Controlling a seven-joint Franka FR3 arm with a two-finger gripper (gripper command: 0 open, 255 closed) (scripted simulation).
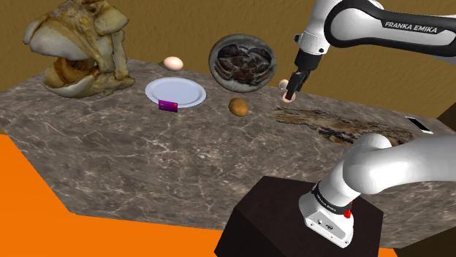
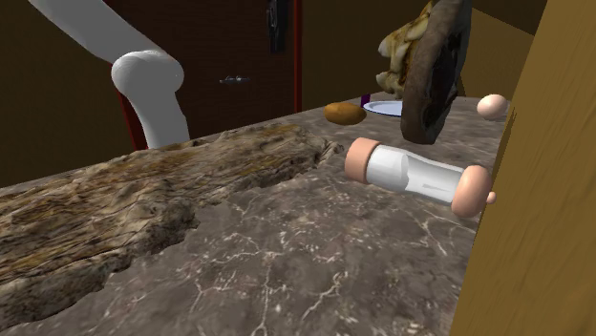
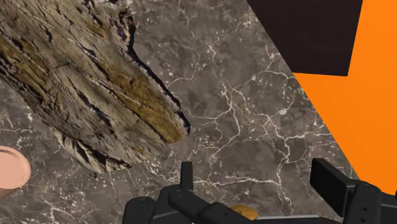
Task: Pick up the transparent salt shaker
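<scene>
Shoulder view, left to right along the worktop (image 1: 183,160): a craggy tan lump (image 1: 77,47) at the far left corner; an egg (image 1: 173,63); a white plate (image 1: 186,89) with a purple block (image 1: 168,106) at its near rim; a brown rounded lump (image 1: 238,106); a dark bowl (image 1: 241,60) by the far edge; then the salt shaker (image 1: 284,85), just beside the bowl at the far end of a bark slab (image 1: 343,125), with the gripper (image 1: 292,93) over it.

Second exterior view: the salt shaker (image 2: 413,174) lies on its side, clear-bodied with pinkish caps, between the bark slab (image 2: 143,210) and a tan panel (image 2: 535,191).

Wrist view: the gripper (image 3: 257,181) has its fingers spread with nothing between them. The salt shaker (image 3: 9,168) shows one pinkish cap well off to the side, beyond the bark slab (image 3: 83,76).

I judge the step in hand to be alignment. I would shift the hand until the clear body is centred between the fingers, turn them across its long axis, then descend and close on the middle rather than a cap, since a round body may roll.

Legible writing: "FRANKA EMIKA" on the arm (image 1: 365,18). The small print on the base collar I cannot read.
</scene>
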